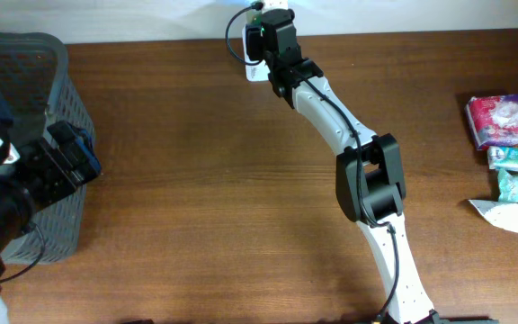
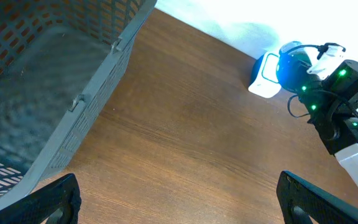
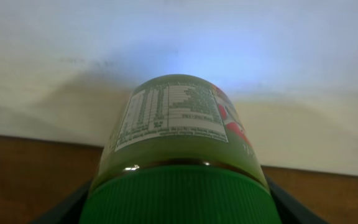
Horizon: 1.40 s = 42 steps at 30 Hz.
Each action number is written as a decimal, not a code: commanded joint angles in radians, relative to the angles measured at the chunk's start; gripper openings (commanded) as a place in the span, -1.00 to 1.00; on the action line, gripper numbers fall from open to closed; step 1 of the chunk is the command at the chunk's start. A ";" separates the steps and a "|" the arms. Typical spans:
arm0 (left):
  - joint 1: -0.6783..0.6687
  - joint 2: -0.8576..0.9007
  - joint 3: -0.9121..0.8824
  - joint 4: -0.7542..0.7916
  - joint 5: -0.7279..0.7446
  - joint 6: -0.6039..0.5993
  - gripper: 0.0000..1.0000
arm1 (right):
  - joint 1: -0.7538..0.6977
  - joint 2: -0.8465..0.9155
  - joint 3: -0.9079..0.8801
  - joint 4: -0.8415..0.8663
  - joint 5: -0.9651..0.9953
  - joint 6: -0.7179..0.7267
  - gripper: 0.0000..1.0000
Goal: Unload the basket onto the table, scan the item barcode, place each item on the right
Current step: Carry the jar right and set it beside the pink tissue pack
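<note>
At far left, a grey basket [image 1: 25,81] is sitting on the wooden table [image 1: 196,198]. The left gripper [image 2: 176,193] is hanging beside it with its fingers spread fully apart, holding nothing. At the middle of the table's back edge, the right gripper [image 1: 275,43] is reaching to a white scanner [image 2: 265,76]. It is clamping a green bottle [image 3: 178,121] between its fingers, just beside the scanner and near the pale wall. Seen from the right wrist, the bottle's green cap [image 3: 179,196] is pointing at the camera and its nutrition panel [image 3: 173,118] is facing up. No barcode is showing in any view. At far right, several packets [image 1: 504,121] are lying well apart from the action. The scan appears to be under way. Doing it well is likely calling for a slow roll of the bottle about its long axis until the code meets the scanner's window. The grip should be firm on the round, smooth-looking body, with the bottle hovering close but not knocking the scanner.
</note>
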 commanded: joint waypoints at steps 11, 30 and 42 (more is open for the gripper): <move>0.006 0.000 -0.001 0.000 0.007 -0.010 0.98 | -0.255 -0.320 0.026 -0.566 0.019 0.100 0.20; 0.006 0.000 -0.001 0.000 0.007 -0.010 0.98 | -0.725 -0.269 -0.083 -1.178 0.011 0.126 0.34; 0.006 0.000 -0.001 0.000 0.007 -0.010 0.98 | -0.776 -0.281 -0.201 -1.052 0.019 0.126 0.79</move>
